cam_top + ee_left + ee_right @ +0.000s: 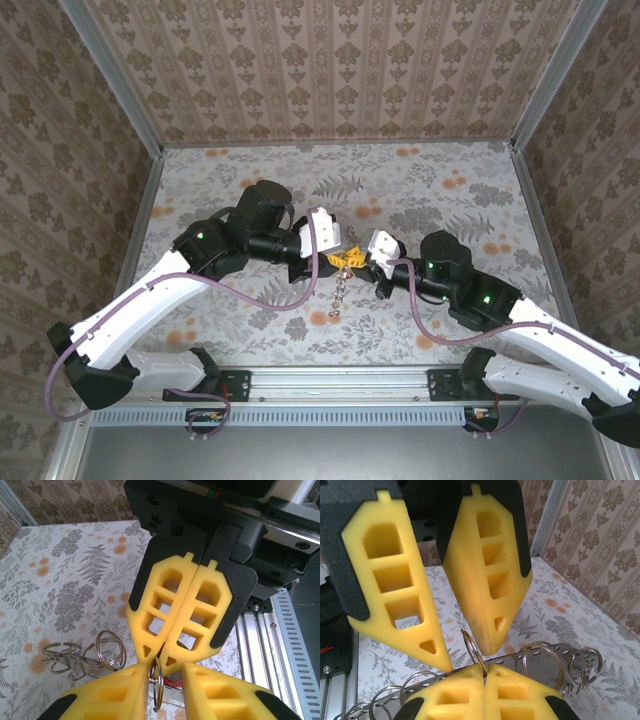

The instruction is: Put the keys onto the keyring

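While the right gripper (484, 674) pinches the keyring (472, 652) upright, the left gripper (469, 660) straddles it, narrowly parted.

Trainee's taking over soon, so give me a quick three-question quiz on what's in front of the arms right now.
1. What does the metal strip carry?
2. The keyring is: A) lying beside the strip, B) between the jaws of the left gripper, C) threaded on the strip.
3. True or false: the jaws of the right gripper are shut.
Key: 1 rings; 2 B; 3 true.
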